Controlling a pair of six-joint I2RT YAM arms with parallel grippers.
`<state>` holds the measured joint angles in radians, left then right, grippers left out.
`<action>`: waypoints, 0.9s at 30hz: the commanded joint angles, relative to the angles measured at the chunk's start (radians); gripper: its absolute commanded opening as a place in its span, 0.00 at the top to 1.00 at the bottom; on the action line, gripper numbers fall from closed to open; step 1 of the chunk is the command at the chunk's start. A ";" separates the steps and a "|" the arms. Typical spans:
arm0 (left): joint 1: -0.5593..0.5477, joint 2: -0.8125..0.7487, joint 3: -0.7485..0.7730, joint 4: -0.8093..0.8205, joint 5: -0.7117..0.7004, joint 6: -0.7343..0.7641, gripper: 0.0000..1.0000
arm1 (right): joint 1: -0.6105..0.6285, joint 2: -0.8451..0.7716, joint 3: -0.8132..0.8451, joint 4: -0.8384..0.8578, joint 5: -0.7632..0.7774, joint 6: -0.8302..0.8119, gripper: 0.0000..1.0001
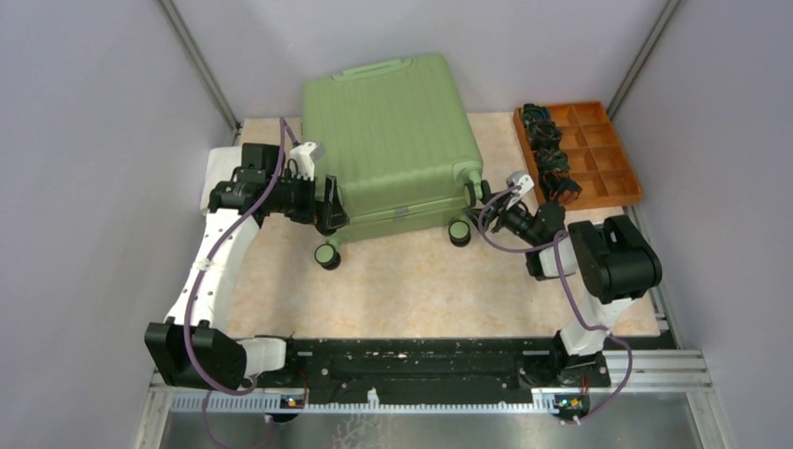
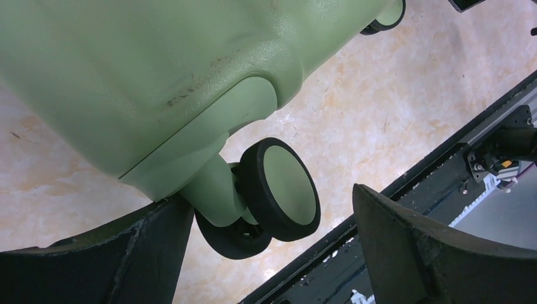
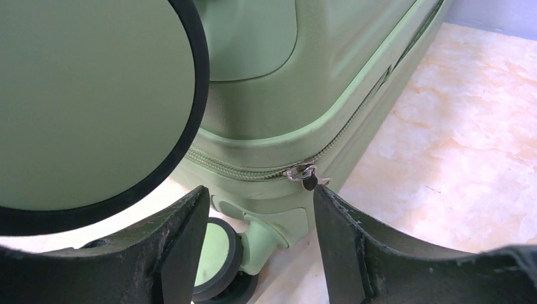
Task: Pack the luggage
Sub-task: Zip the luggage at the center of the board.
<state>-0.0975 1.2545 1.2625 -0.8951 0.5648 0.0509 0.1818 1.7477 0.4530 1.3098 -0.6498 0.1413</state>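
Observation:
The luggage (image 1: 388, 131) is a light-green ribbed suitcase lying flat and zipped shut at the back middle of the table. My left gripper (image 1: 332, 204) is at its near left corner. In the left wrist view that gripper (image 2: 269, 196) is open, with a black-green wheel (image 2: 278, 190) between the spread fingers (image 2: 95, 259). My right gripper (image 1: 488, 194) is at the near right corner. In the right wrist view it (image 3: 259, 193) is open, with nothing clamped. The metal zipper pull (image 3: 304, 172) hangs right at the tip of its right finger (image 3: 354, 240), and a wheel (image 3: 95, 107) fills the upper left.
An orange compartment tray (image 1: 580, 105) stands at the back right, with black cables (image 1: 547, 150) in its left cells. Grey walls close in the sides and back. The black base rail (image 1: 421, 360) runs along the near edge of the marbled tabletop (image 1: 421, 281).

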 commanded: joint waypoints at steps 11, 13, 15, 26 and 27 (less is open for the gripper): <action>-0.019 -0.011 -0.003 0.071 0.006 -0.025 0.02 | -0.012 0.080 0.063 0.215 -0.086 0.094 0.56; -0.019 -0.007 -0.008 0.072 0.000 -0.013 0.23 | -0.013 0.086 0.069 0.216 -0.098 0.101 0.61; -0.019 -0.014 -0.003 0.077 -0.018 -0.004 0.58 | -0.013 0.089 0.071 0.221 -0.108 0.105 0.67; -0.019 -0.042 0.133 0.070 -0.129 0.024 0.99 | -0.028 0.046 0.024 0.225 -0.078 0.107 1.00; -0.019 -0.041 0.141 0.071 -0.126 0.024 0.99 | -0.030 0.041 0.020 0.218 -0.073 0.103 1.00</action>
<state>-0.1123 1.2018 1.3872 -0.8150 0.4122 -0.0017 0.1478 1.8282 0.4652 1.4277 -0.7357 0.2512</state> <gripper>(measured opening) 0.014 0.272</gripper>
